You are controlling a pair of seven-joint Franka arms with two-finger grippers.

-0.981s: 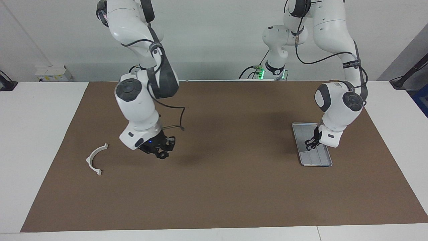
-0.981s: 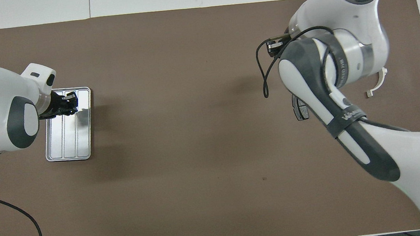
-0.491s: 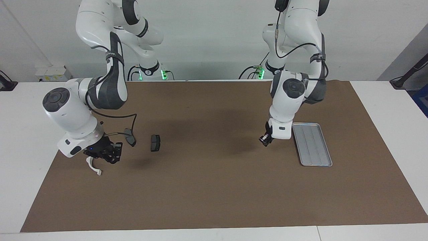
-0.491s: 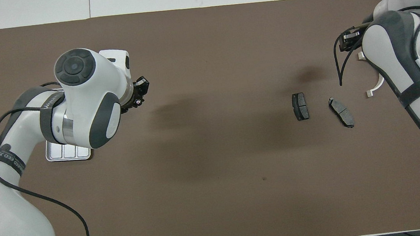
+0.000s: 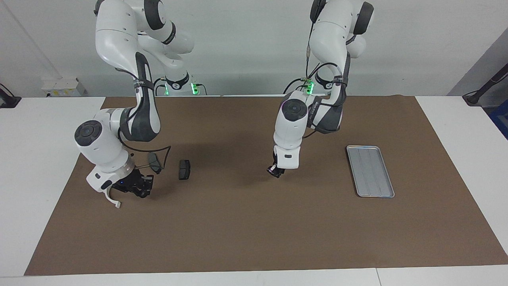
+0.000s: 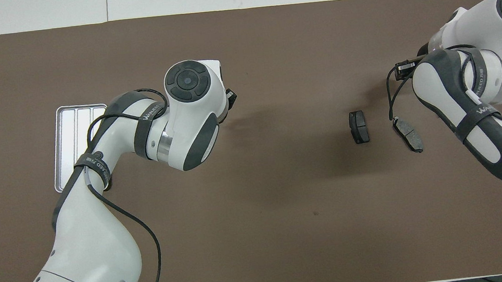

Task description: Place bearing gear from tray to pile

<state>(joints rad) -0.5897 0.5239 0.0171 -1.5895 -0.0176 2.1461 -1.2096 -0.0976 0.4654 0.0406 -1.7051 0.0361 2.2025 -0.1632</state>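
The silver tray (image 5: pixel 371 171) lies bare at the left arm's end of the mat, and shows again in the overhead view (image 6: pixel 69 140). The pile is a white half-ring bracket (image 5: pixel 115 203) and two dark brake pads (image 5: pixel 184 169) (image 5: pixel 154 162) at the right arm's end. My right gripper (image 5: pixel 139 190) hangs low beside the bracket, shut on a small dark piece, the bearing gear. The right arm hides gripper and bracket from overhead. My left gripper (image 5: pixel 275 171) is shut with something small in it, low over the middle of the mat.
A brown mat (image 5: pixel 254 230) covers most of the white table. Overhead, the two brake pads (image 6: pixel 359 127) (image 6: pixel 408 134) lie side by side. The left arm's elbow reaches over the tray's edge.
The left gripper left the tray and travelled to the middle of the mat. The right gripper carried the dark piece to the pile, then edged a little toward the pads.
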